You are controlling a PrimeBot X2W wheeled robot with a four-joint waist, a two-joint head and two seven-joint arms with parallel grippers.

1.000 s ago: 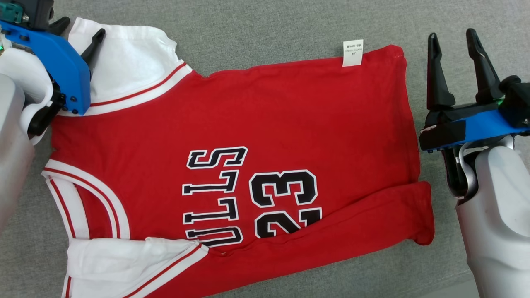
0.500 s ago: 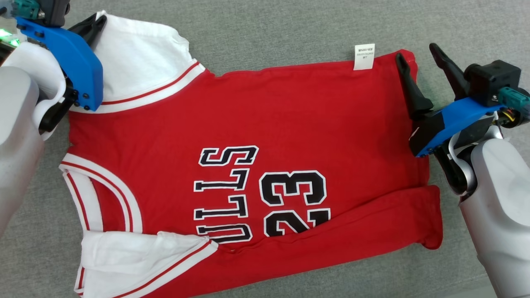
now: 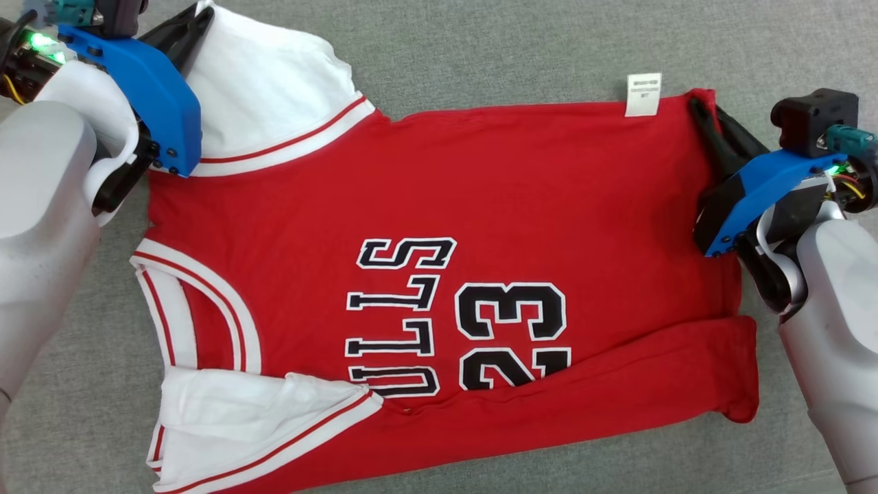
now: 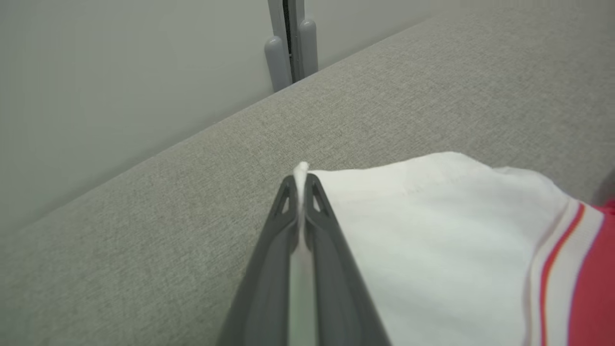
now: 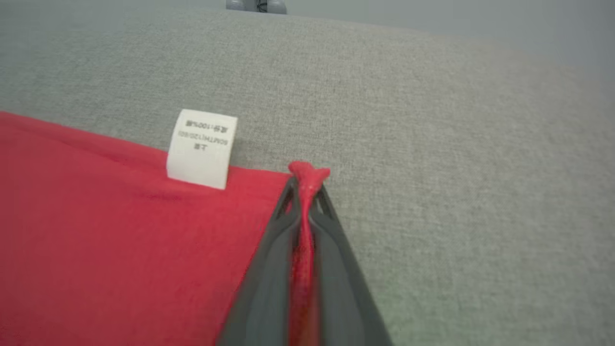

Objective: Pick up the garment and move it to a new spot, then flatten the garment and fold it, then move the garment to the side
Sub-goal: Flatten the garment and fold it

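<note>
"Head view first: where is the garment (image 3: pixel 446 274) found?"

"It is spread on the grey fabric surface (image 3: pixel 480 48), printed side up. The lettering and the number 23 are seen sideways. Its long side nearest the robot is folded over onto itself in a red band."

"How is the left gripper (image 3: pixel 201 15) held?"

"It is clenched on the edge of the white sleeve (image 3: pixel 274 89) at the garment's far left corner. In the left wrist view a thin fold of white cloth is pressed between its fingers (image 4: pixel 269 269), and the surface's far edge is seen beyond, against a pale wall."

"And the right gripper (image 3: pixel 698 106)?"

"It is clamped on the garment's far right corner, just beside the white label (image 3: pixel 643 95) that sticks out past the red edge. In the right wrist view a pinch of red cloth is squeezed between the two fingers and pokes out past their tips. The surface's far edge is seen at the top of that view."
</note>
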